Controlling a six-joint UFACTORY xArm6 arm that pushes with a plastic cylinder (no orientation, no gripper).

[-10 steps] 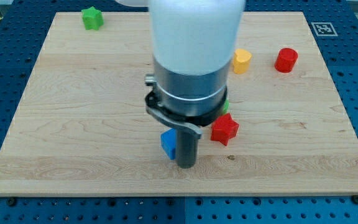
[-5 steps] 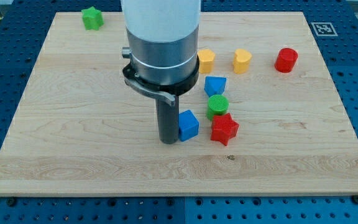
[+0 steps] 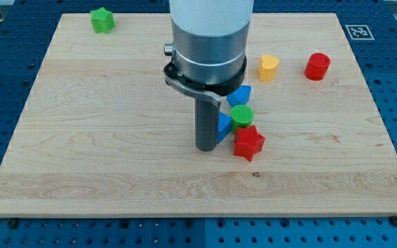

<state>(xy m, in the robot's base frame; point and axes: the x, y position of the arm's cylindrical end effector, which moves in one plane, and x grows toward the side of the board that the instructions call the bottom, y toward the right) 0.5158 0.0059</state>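
Grey-black rod, no jaws at all: it ends in my tip, which cannot spread or pinch and only rests on the wooden board, a little toward the view's bottom from the middle.

Right against the rod, on the view's right, sits a blue block. Only a wedge of it shows past the rod, so its shape is unclear; it looks to be touching the rod, though the contact itself is hidden. Just beyond it, a green cylinder touches or nearly touches that block. A red star lies just below the cylinder, near the tip on the view's right. A second blue block peeks out above the cylinder, partly behind the arm's collar.

These four are packed tight, so as a judgement, force on the first blue block would pass straight into its neighbours. A block met at a corner tends to twist rather than slide true.

Further out, toward the view's top right, a yellow heart and a red cylinder stand apart. A green star sits alone at the top left. A printed marker is just outside the board's top right corner.
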